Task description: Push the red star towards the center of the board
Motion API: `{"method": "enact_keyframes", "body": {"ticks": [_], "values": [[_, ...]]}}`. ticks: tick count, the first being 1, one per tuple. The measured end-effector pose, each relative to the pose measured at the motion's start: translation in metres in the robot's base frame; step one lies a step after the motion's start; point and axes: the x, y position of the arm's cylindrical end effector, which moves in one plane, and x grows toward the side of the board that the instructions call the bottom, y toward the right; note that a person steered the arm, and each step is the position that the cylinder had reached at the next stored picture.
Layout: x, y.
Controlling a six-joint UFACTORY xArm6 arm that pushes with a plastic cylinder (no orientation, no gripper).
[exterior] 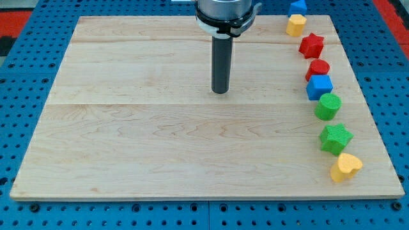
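Note:
The red star lies near the board's right edge, towards the view's top. My tip stands on the wooden board near its middle, well to the left of the red star and a little below it, touching no block. The rod rises straight up to the arm's head at the view's top.
Other blocks line the right edge in a curve from top to bottom: a blue block, a yellow block, a red cylinder, a blue cube, a green cylinder, a green star, a yellow heart. Blue pegboard surrounds the board.

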Motion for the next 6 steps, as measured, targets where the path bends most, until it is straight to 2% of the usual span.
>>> {"method": "enact_keyframes", "body": {"ticks": [2,3,4,5,6], "values": [[0.018,-0.01],[0.005,-0.006],[-0.05,0.008],[-0.077,0.007],[-0.077,0.003]]}}
